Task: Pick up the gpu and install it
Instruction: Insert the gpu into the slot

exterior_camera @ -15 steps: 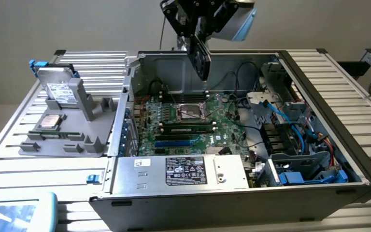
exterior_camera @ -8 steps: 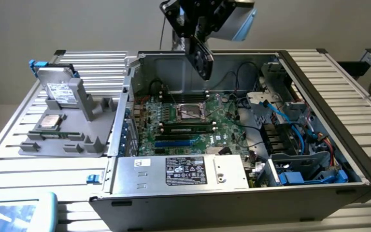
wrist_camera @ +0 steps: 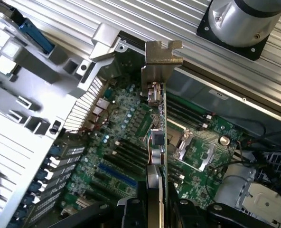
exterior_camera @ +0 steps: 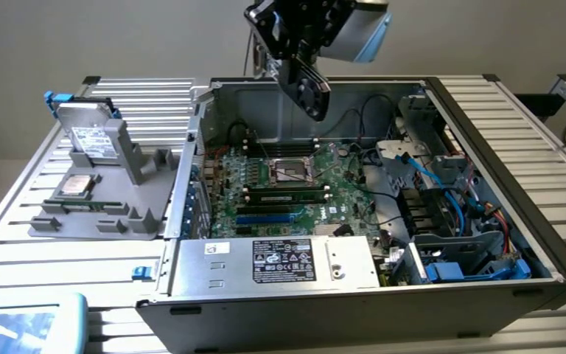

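My gripper [exterior_camera: 298, 55] clamped on gpu [exterior_camera: 309, 90] — card hangs edge-down over motherboard [exterior_camera: 263, 193], likely so connector meets slot.

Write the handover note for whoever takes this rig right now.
Pincer: shut on the thin black gpu card with silver metal end bracket.
Position: the gpu card hangs in the air above the open grey metal computer case, over the green motherboard, touching neither.
Done: the pick-up.
Left: the install. The gpu card is not seated in any motherboard slot yet.
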Motion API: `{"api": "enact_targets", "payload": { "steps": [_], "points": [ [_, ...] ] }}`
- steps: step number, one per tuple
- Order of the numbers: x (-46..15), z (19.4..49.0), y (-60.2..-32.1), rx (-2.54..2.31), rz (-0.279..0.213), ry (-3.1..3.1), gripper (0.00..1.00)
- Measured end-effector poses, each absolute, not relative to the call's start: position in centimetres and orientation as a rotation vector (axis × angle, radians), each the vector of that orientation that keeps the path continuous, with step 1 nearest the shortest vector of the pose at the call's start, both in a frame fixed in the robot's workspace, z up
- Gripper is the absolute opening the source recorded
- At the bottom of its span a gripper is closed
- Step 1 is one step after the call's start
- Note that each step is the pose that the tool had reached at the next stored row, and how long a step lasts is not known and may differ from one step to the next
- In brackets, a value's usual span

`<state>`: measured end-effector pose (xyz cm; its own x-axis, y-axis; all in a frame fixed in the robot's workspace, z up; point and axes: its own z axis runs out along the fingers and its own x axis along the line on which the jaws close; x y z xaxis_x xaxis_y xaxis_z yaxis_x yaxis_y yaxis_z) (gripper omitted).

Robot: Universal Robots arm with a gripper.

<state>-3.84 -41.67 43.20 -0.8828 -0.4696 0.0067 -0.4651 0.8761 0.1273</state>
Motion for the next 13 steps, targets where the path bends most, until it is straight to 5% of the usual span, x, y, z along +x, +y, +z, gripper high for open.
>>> {"api": "enact_targets", "payload": {
  "steps": [13],
  "points": [
    [-3.85,43.19,-41.67,1.094,-0.181,-2.886,0.27]
  ]
}}
